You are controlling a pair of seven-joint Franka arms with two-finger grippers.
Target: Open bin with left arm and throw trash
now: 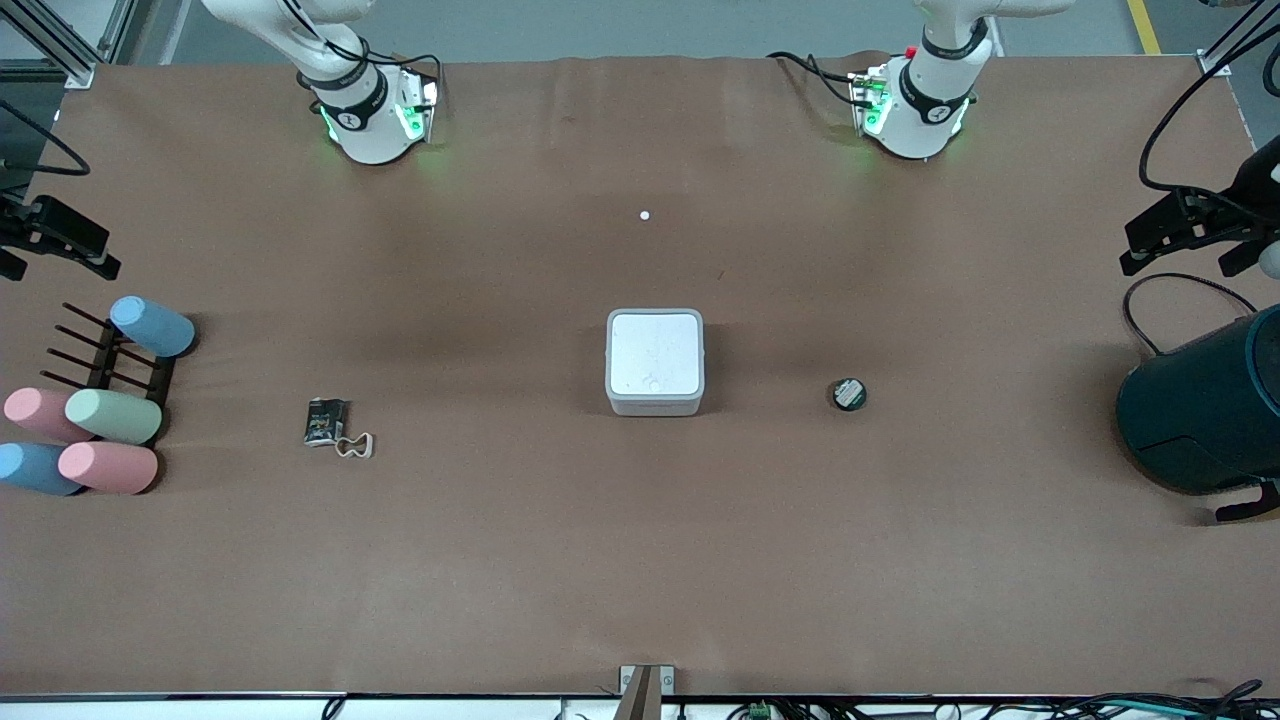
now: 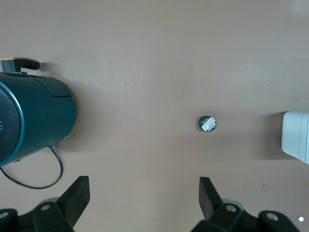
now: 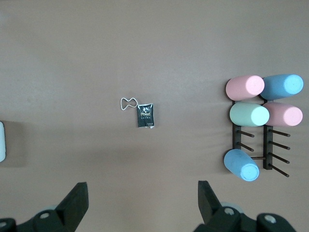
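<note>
The bin sits shut in the middle of the front view. The black disc lies beside it, toward the left arm's end. The wrapper and beige scrap lie touching, lower left in that view. The left gripper is wide open and holds nothing; the disc shows just above it. The right gripper is wide open too, holding nothing, with the wrapper above it.
</note>
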